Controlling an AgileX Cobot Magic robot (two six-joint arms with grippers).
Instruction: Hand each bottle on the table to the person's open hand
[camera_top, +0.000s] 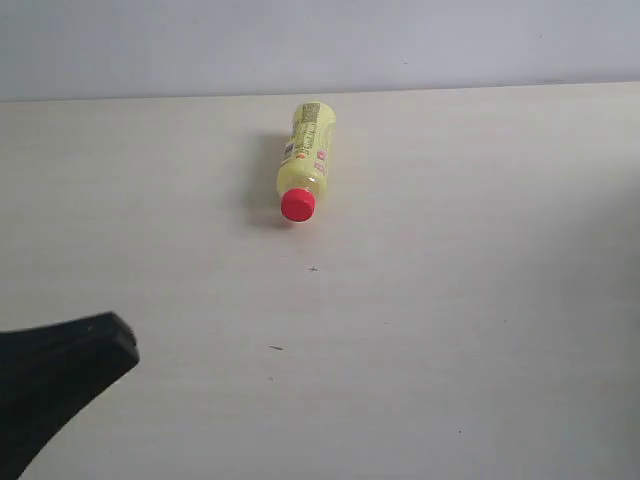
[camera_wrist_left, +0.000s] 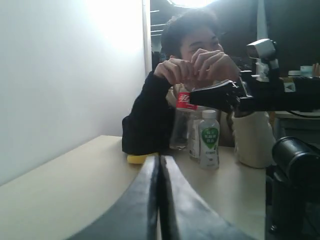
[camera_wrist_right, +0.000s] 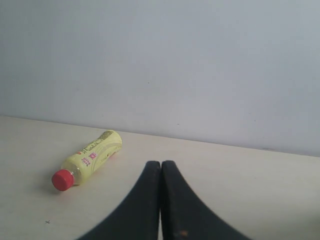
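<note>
A yellow bottle (camera_top: 306, 158) with a red cap lies on its side on the pale table (camera_top: 450, 300); it also shows in the right wrist view (camera_wrist_right: 90, 159). My left gripper (camera_top: 122, 340) is raised at the near left, shut and empty, well short of it. The left wrist view shows its shut fingertips (camera_wrist_left: 160, 157), a white green-label bottle (camera_wrist_left: 209, 140) standing upright beyond, and a clear red-label bottle (camera_wrist_left: 181, 120) held tilted in the person's hands. My right gripper (camera_wrist_right: 161, 164) is shut and empty, off to one side of the yellow bottle. The person's hands are in view, not open.
A person in a black sleeve (camera_wrist_left: 150, 120) sits at the table's far end, both hands holding the red-label bottle by its top. My right arm (camera_wrist_left: 270, 95) with its camera hangs above the table. A white wall (camera_wrist_right: 175, 65) borders the table's back edge.
</note>
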